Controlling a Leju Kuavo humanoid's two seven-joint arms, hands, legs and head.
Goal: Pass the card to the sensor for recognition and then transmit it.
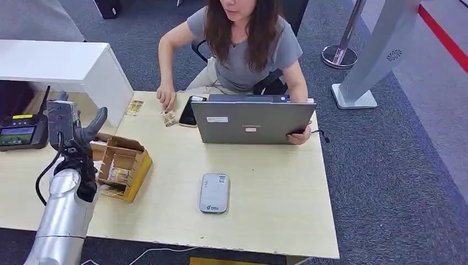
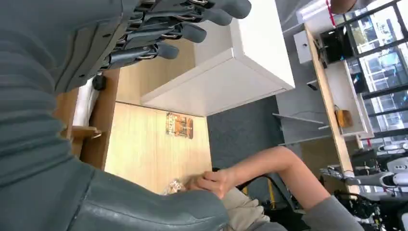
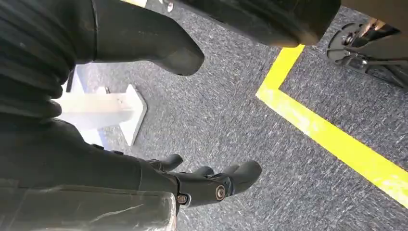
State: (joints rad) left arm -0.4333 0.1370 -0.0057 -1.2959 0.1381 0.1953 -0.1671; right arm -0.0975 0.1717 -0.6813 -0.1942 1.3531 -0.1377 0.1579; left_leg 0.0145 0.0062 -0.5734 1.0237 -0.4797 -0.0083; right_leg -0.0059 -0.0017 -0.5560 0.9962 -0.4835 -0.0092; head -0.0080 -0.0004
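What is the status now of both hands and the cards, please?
Left hand raised above cardboard box, fingers apart, empty. Right hand hanging over carpet, empty. Cards in box, sensor unobstructed. Person's hand on table.

Table (image 1: pixel 265 182) pale wood; sensor (image 1: pixel 214 192) light grey; laptop (image 1: pixel 253 122) grey; cardboard box (image 1: pixel 124 160) brown with yellow side; carpet (image 3: pixel 231 110) speckled blue-grey, floor line (image 3: pixel 332 139) yellow.

Box (image 1: pixel 122 165) on table (image 1: pixel 265 221) left; sensor (image 1: pixel 214 192) centre, laptop (image 1: pixel 253 121) behind it, phone (image 1: pixel 189 112) left of laptop.
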